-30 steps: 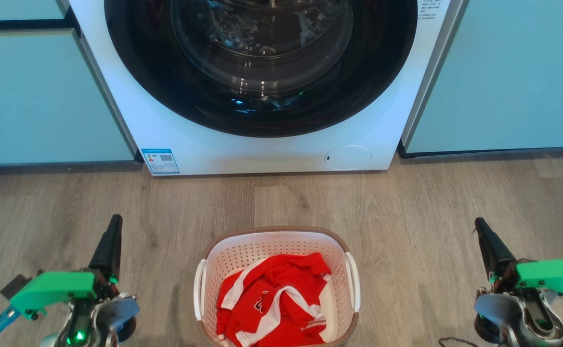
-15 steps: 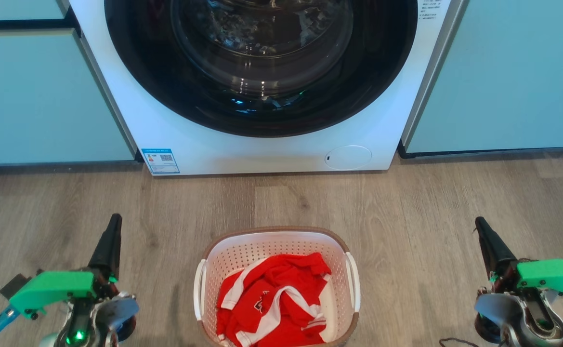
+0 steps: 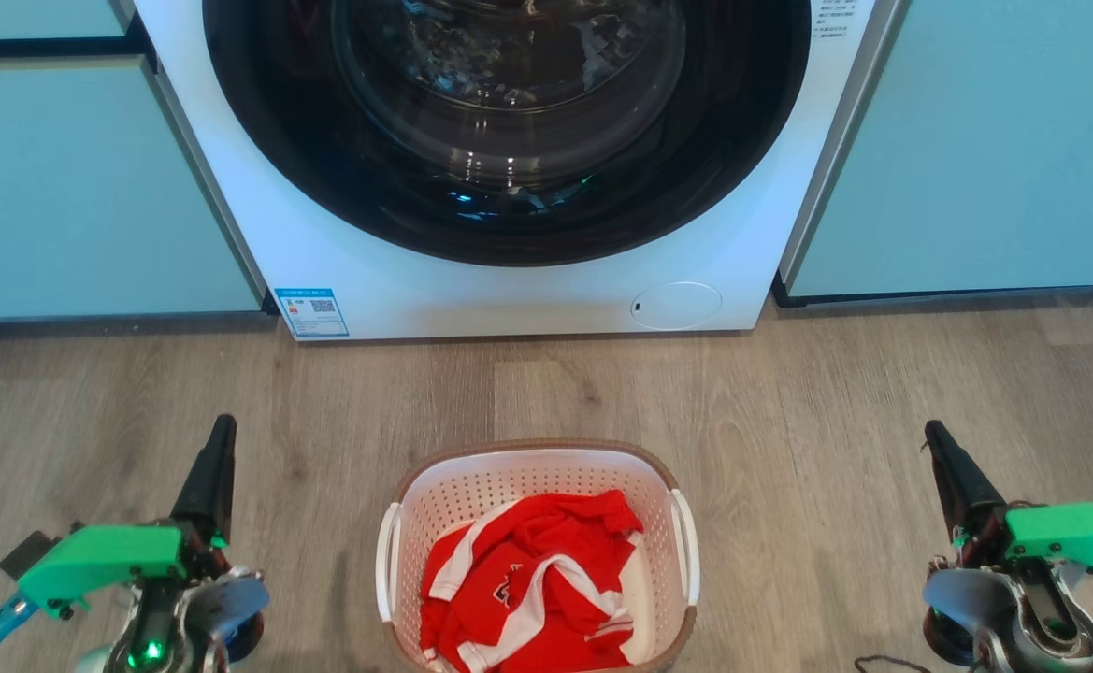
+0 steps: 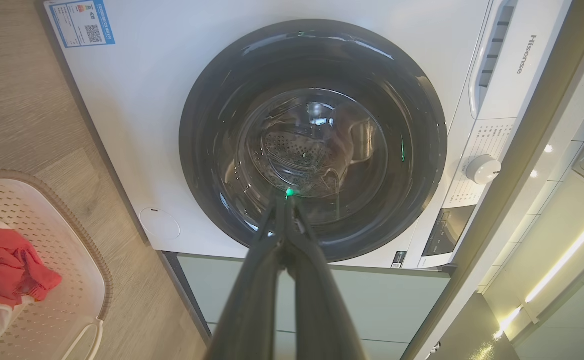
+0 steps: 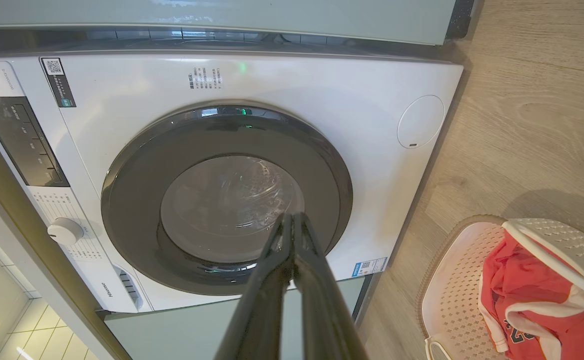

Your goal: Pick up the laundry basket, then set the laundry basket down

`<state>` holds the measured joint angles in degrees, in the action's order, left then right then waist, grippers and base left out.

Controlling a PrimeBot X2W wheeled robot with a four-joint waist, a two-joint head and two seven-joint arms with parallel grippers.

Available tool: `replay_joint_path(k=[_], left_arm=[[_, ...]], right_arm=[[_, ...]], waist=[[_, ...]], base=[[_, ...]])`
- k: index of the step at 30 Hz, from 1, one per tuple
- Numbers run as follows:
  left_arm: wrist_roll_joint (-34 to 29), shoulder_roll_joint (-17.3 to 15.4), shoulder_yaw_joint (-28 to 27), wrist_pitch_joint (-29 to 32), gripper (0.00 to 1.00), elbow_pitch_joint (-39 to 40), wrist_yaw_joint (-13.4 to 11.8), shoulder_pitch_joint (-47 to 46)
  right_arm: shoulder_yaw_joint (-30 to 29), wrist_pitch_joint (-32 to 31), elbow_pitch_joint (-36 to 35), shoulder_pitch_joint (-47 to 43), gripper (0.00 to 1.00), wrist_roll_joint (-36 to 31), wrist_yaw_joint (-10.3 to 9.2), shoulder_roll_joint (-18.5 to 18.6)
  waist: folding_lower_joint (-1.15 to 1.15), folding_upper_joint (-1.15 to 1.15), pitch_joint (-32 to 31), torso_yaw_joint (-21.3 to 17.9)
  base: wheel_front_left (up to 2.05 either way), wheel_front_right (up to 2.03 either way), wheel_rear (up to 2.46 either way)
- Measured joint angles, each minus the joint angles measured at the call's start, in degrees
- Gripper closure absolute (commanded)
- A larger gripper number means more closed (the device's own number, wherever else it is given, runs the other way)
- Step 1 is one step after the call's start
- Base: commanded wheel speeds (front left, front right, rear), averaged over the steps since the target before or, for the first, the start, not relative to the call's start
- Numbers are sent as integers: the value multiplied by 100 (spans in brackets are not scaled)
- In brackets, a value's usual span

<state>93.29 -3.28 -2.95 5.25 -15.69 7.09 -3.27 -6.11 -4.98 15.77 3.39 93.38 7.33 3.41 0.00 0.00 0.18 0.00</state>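
The laundry basket (image 3: pixel 481 486), white and perforated with a brown rim and white side handles, stands on the wood floor at the bottom centre of the head view, holding a red and white garment (image 3: pixel 532 584). It also shows at the left edge of the left wrist view, basket (image 4: pixel 62 280), and at the lower right of the right wrist view, basket (image 5: pixel 451 290). My left gripper (image 3: pixel 223 425) is shut, well to the left of the basket. My right gripper (image 3: pixel 932 432) is shut, well to its right. Both point toward the washer, holding nothing.
A white front-loading washing machine (image 3: pixel 368 271) with a dark round door (image 3: pixel 509 121) stands straight ahead, set between pale teal cabinets (image 3: pixel 69 187). Bare wood floor (image 3: pixel 555 383) lies between the washer and the basket.
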Motion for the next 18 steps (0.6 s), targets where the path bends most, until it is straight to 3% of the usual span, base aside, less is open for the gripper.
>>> replay_joint_path(k=[18], left_arm=[[-1,5,-90,25,100,0,0,-1]], right_arm=[[-29,-48,1,0,100,-4,0,-4]], waist=[[0,0,0,0]], base=[[0,0,0]])
